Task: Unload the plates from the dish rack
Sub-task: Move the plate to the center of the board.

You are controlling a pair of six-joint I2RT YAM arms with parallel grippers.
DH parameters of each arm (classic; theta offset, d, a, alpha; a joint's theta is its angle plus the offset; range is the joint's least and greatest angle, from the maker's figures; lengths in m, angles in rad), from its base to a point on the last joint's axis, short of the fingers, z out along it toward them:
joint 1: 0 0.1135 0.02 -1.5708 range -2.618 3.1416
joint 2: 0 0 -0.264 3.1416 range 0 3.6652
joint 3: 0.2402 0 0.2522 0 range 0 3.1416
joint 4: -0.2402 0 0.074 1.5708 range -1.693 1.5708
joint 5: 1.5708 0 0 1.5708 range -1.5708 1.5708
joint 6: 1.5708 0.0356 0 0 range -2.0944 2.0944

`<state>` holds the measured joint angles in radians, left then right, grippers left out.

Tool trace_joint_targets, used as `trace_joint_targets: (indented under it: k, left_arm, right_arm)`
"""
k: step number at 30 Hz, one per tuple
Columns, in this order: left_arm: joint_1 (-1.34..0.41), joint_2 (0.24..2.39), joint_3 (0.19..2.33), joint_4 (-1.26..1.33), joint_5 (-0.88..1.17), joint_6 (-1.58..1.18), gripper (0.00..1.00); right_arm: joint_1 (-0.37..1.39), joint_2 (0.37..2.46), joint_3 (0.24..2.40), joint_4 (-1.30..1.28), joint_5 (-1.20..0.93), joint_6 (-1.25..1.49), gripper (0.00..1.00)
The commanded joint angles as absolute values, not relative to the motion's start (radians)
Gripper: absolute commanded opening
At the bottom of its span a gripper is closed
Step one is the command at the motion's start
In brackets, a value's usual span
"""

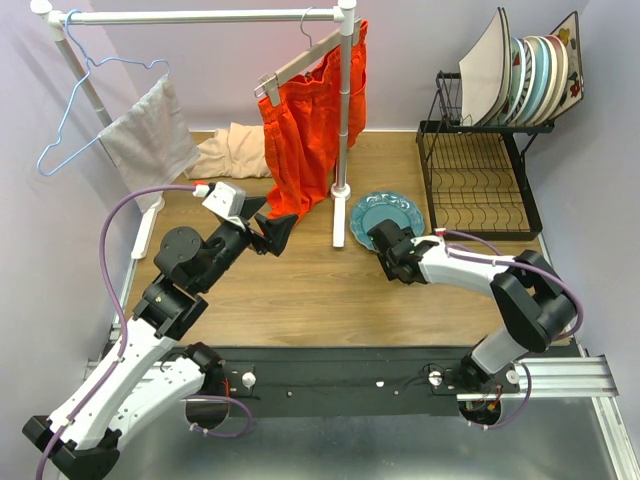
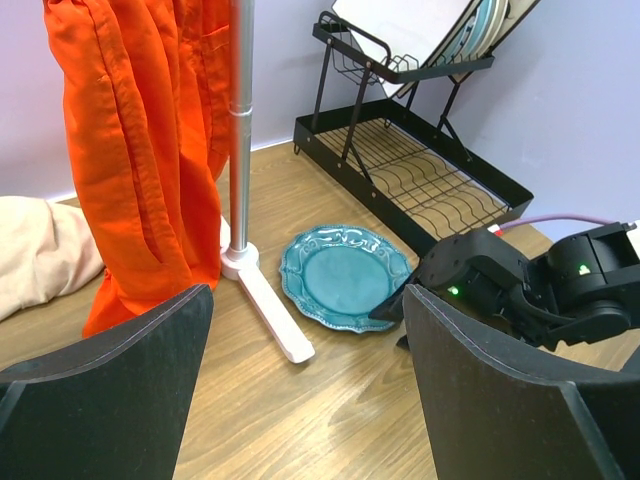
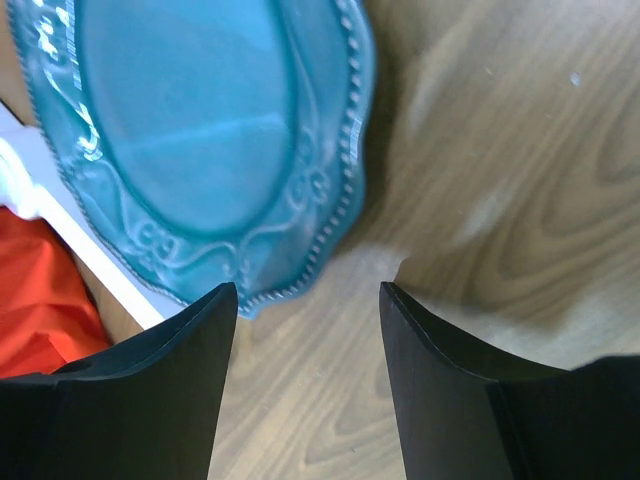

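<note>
At the far right of the worktop (image 1: 330, 290), the top view shows the rack (image 1: 478, 190) with plates (image 1: 530, 75) standing on edge in its upper shelf. One teal plate (image 1: 388, 213) lies flat on the wood just left of the rack, beside the foot of the white rail (image 1: 341, 120). The right end effector (image 1: 383, 243) sits low at that plate's near edge. The left end effector (image 1: 278, 232) is left of centre, close to the hem of the orange garment (image 1: 310, 120) hanging from the rail.

From the left wrist, both dark fingers (image 2: 110, 380) stand wide apart with nothing between them. Beyond them the teal plate rests flat, with the rail foot on its left and the rack behind it on the right. The right arm (image 2: 520, 285) reaches in from the right, its tip just at the plate's rim.

From the right wrist, the fingers (image 3: 450, 390) are spread and grip nothing; bare wood shows between them. The teal plate's beaded rim lies just beyond the left fingertip, whether touching it I cannot tell. The rail foot and a patch of orange cloth show at the left edge.
</note>
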<state>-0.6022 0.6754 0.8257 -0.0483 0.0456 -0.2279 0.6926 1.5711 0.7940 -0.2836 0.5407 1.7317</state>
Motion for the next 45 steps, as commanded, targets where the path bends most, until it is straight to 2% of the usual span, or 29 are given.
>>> trace_joint_targets:
  k: [1,8,28,36,45]
  left_arm:
    - [-0.597,0.678,0.824,-0.041,0.057,-0.219,0.86]
    - [-0.597,0.672,0.822,-0.041,0.046,-0.219,0.86]
    - [-0.597,0.68,0.825,-0.051,0.028,-0.219,0.86]
    - [-0.597,0.686,0.827,-0.052,0.035,-0.218,0.86]
    - [-0.597,0.673,0.824,-0.048,0.037,-0.219,0.86]
  right_arm:
    - [0.698,1.606,0.844,-0.313,0.687,1.763,0.66]
    - [0.678,1.683,0.922,-0.311,0.779,1.72,0.61]
    - [0.543,1.882,1.14,-0.252,0.776,1.513,0.52]
    - [0.517,1.898,1.195,-0.222,0.752,1.434,0.51]
    - [0.517,1.775,1.063,-0.222,0.68,1.437,0.57]
